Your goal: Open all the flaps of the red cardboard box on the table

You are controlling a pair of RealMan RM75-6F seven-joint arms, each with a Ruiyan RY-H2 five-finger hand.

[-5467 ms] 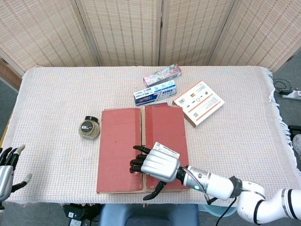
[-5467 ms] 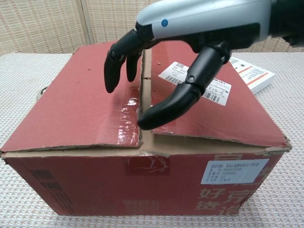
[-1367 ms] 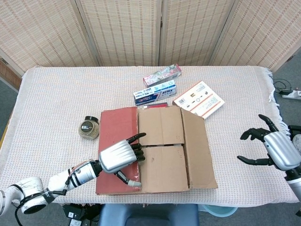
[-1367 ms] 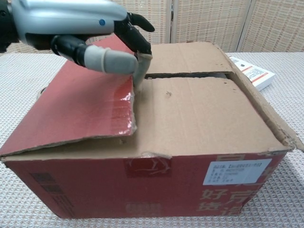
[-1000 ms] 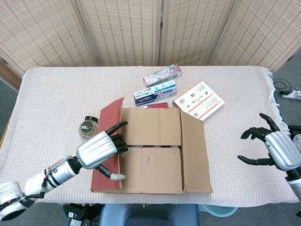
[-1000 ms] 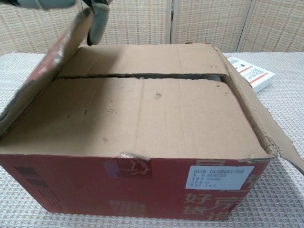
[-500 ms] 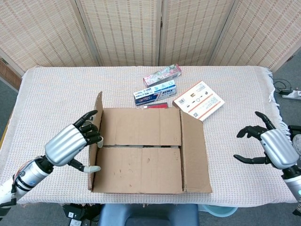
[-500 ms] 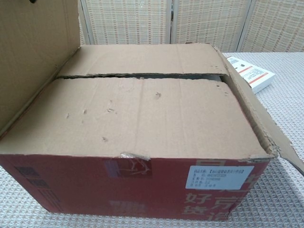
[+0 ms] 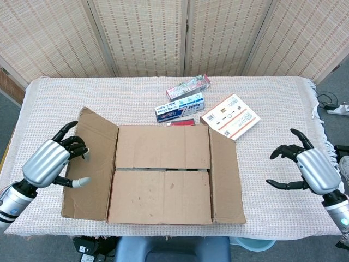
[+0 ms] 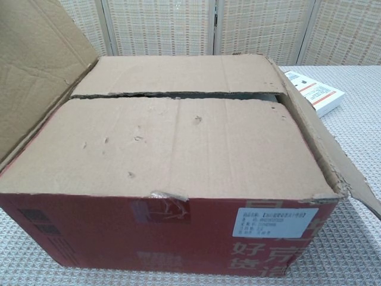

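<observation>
The red cardboard box stands in the middle of the table, seen from above in the head view as box. Its left outer flap is folded out to the left, brown inside facing up; in the chest view this left flap slants up and outward. The right outer flap also hangs outward. Both inner flaps lie flat and closed over the top. My left hand rests its fingertips and thumb on the left flap's outer edge. My right hand hovers open, right of the box.
Two toothpaste cartons and a white flat box lie behind the red box; the white box shows at the chest view's right. The tablecloth's front edge runs just below the box. A woven screen stands behind.
My left hand moved left and pushed the left flap from upright to folded outward. My right hand shifted slightly toward the box. The inner flaps stayed closed.
</observation>
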